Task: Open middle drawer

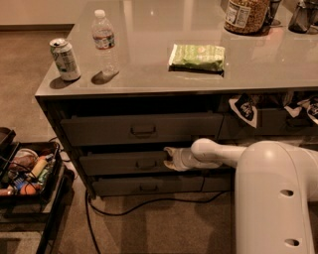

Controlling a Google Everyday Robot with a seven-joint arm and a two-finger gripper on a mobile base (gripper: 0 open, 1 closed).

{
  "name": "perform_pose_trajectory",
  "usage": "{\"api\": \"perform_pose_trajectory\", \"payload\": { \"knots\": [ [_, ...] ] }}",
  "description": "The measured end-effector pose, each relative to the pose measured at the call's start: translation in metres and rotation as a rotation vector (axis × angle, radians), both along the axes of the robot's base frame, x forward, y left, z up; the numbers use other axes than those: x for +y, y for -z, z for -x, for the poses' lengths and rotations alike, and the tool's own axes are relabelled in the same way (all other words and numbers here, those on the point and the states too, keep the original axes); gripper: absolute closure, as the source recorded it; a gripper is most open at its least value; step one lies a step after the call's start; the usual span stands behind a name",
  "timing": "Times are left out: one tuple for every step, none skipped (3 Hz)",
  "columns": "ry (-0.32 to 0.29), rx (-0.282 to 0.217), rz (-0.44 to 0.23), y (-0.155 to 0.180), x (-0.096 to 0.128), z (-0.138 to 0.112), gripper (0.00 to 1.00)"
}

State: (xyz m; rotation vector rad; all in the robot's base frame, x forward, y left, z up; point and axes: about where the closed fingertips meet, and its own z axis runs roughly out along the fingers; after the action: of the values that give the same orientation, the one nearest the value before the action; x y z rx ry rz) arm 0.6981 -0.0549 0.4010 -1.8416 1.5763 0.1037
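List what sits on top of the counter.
A can, bottle, green packet and jar; a dark item at the far right is partly cut off. The end effector is below, at the middle drawer front.

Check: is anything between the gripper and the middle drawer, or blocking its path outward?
Nothing visible. The gripper is at the front of the middle drawer, just right of its handle; its outward path looks free.

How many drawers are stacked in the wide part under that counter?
3: the top drawer, the middle drawer beneath it with the gripper at its front, and the bottom drawer lowest. The arm may hide more further right.
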Motion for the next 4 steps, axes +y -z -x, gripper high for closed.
{"api": "perform_pose_trajectory", "payload": {
  "knots": [
    [-0.007,0.004,0.0,-0.0001,0.0008,-0.0004,0.78],
    [-0.007,0.004,0.0,-0.0009,0.0004,-0.0016,0.75],
    [-0.025,0.029,-0.002,0.001,0.0029,0.0019,0.67],
    [-0.027,0.037,-0.003,0.0019,0.0034,-0.0005,0.54]
  ]
}}
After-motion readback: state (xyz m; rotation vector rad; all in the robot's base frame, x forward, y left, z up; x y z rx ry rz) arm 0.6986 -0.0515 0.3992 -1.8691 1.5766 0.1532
